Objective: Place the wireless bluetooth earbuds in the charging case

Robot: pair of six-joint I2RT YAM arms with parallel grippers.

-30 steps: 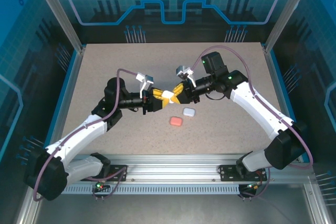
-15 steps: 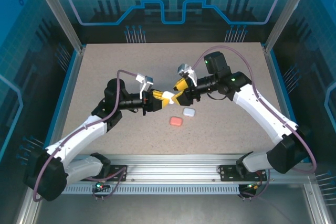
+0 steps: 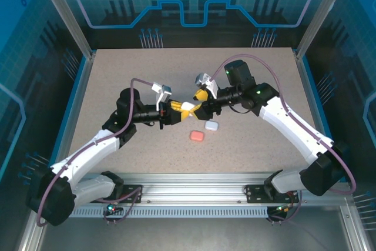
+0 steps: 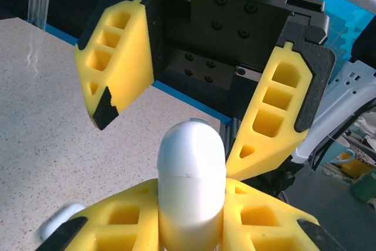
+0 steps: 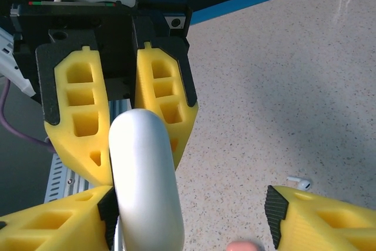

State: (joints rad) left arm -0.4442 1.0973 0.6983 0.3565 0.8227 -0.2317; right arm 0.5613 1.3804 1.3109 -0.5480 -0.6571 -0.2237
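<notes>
Left gripper (image 3: 180, 110) clenched on white charging case (image 4: 191, 183) above table (image 3: 117, 80), right gripper (image 3: 199, 103) facing it, jaws spread apart and gripping nothing, one white earbud (image 5: 299, 182) lying on table, second white case (image 3: 211, 126) and pink case (image 3: 197, 136) side by side nearby

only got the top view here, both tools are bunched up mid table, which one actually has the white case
observer: the left tool is shut on the white case, one pad on each side, seen from the left wrist.
operator: and the right one, gripping too
observer: no, the right tool is open, fingers spread wide either side of the case's free end.
operator: is the lid up
observer: it looks closed, with only a thin seam line across the shell.
operator: any bud close by
observer: one white earbud lies loose on the table, in the right wrist view.
</notes>
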